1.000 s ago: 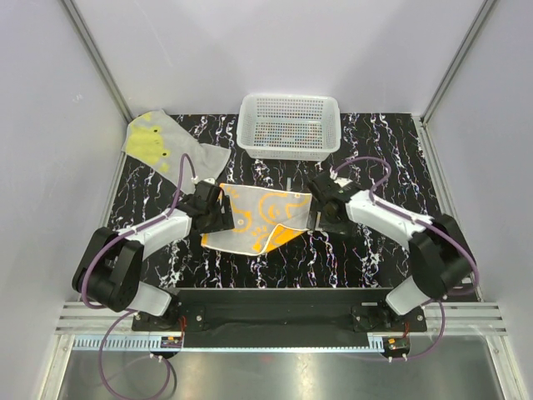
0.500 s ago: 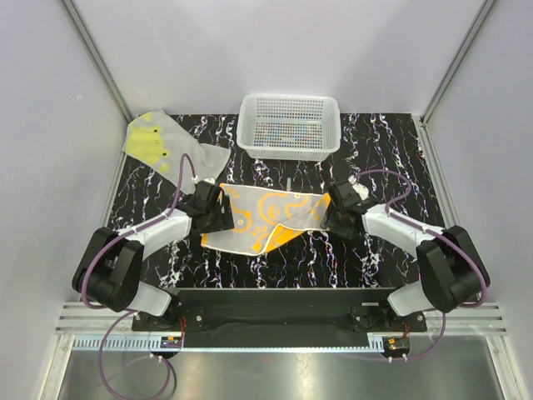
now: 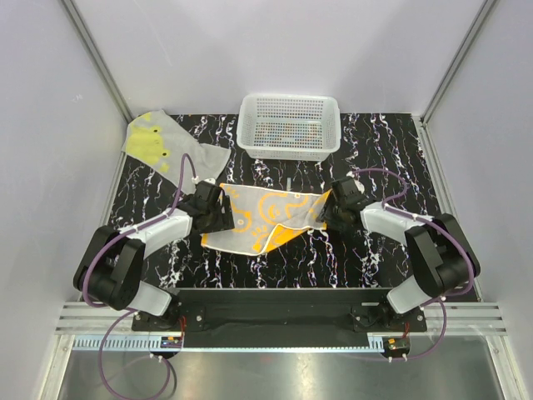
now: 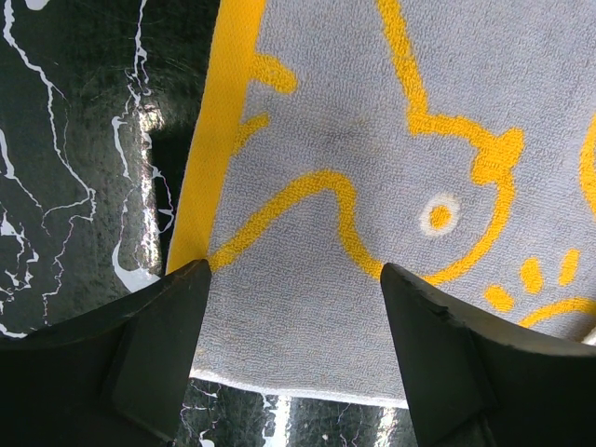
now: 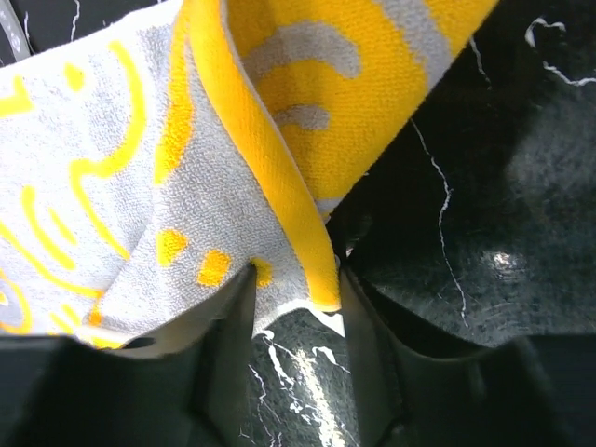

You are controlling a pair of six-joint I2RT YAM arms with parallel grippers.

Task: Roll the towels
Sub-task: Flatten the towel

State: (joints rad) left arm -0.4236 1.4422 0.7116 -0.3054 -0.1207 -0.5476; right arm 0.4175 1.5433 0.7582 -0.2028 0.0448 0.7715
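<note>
Black marbled stone forms the bench [image 3: 383, 150], on which everything is laid out. A white perforated basket [image 3: 288, 152] is set at the rear centre. Just in front of it, the orange towel [image 3: 266, 218] is spread in the middle of the bench. Its long axis runs left to right between the two arms, and its right end is partly folded over. The grey towel [image 3: 162, 142] lies apart at the far left corner, and only the left arm is near it.

The left hand [image 4: 293, 307] is held over the orange towel's left edge. Its jaws stand wide apart and nothing is gripped between them. The right hand [image 5: 296, 289] is placed at the towel's right corner, and the doubled corner is seen between its closing fingers [image 5: 228, 326]. From that hand the cloth extends leftward, toward the other arm.

The orange towel is judged to be the one being handled. A roll would probably be started from the right end and carried along the long axis.
</note>
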